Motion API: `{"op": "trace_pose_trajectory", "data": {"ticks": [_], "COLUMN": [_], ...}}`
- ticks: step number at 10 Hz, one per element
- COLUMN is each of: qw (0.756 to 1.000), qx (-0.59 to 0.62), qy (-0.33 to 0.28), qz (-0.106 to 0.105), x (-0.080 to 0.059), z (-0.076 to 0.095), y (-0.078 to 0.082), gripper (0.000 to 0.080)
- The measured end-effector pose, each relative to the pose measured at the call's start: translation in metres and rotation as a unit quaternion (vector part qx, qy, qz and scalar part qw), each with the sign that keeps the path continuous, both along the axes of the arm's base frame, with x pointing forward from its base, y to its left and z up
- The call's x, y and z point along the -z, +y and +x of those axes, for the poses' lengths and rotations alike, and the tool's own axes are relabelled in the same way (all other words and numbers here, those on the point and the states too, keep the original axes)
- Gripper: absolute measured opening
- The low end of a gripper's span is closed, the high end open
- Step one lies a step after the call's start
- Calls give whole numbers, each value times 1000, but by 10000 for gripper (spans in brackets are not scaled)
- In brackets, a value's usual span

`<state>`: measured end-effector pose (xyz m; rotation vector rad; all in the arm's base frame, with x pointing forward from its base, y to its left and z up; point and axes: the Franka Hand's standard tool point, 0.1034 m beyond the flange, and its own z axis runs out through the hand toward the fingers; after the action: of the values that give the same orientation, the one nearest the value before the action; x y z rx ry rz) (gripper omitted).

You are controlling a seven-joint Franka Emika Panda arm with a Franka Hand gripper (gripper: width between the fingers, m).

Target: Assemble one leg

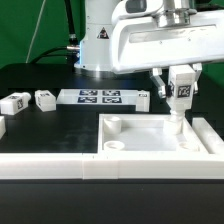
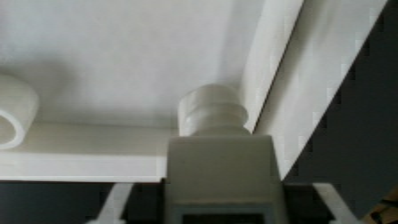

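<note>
Exterior view: the gripper (image 1: 180, 90) hangs at about 2 o'clock in the frame, its two fingers partly closed and pinching the leg (image 1: 184, 87) from both sides. The leg stands upright with its tag facing the camera. Its narrow lower end shows against the panel (image 1: 60, 168), in front of the panel's far corner in the view, near 3 o'clock; whether the tip sits in a hole there, only touches the surface or is still clear of it cannot be told. The panel lies flat on the black table (image 1: 50, 125) and sits in the frame from 4 to 6 o'clock. The marker board (image 1: 100, 97) lies at 9 o'clock from the leg, well apart from it. Farther out toward 9 o'clock, a loose block (image 1: 45, 98) and a second block (image 1: 15, 103) rest on the table. In the wrist view the leg (image 2: 222, 170) runs straight out from the gripper, and its round peg (image 2: 208, 108) shows against the panel near the inside corner, right beside the raised rim (image 2: 267, 70).
</note>
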<state>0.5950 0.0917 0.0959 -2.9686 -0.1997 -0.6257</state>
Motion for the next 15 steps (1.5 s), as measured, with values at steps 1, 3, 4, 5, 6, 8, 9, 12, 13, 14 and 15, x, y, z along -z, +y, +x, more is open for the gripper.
{"op": "trace_pose_trajectory", "data": {"ticks": [1, 3, 4, 5, 6, 8, 9, 12, 13, 14, 15], "qw": [1000, 1000, 1000, 1000, 1000, 1000, 1000, 999, 999, 999, 999], "qx": [-4, -3, -4, -5, -7, -11, -11, -8, -9, -9, -9], "qy": [-6, -8, -8, -8, -8, -14, -23, -46, -44, -44, -43], "qz": [-3, 0, 1, 1, 1, 2, 2, 2, 1, 0, 0], "x": [-2, 8, 11, 14, 18, 25, 26, 33, 37, 37, 38], "z": [10, 24, 27, 26, 25, 25, 27, 35, 34, 34, 34], "y": [-6, -7, -4, -2, 2, 11, 13, 15, 14, 12, 11], "gripper": [290, 290, 290, 290, 290, 290, 290, 290, 290, 290, 290]}}
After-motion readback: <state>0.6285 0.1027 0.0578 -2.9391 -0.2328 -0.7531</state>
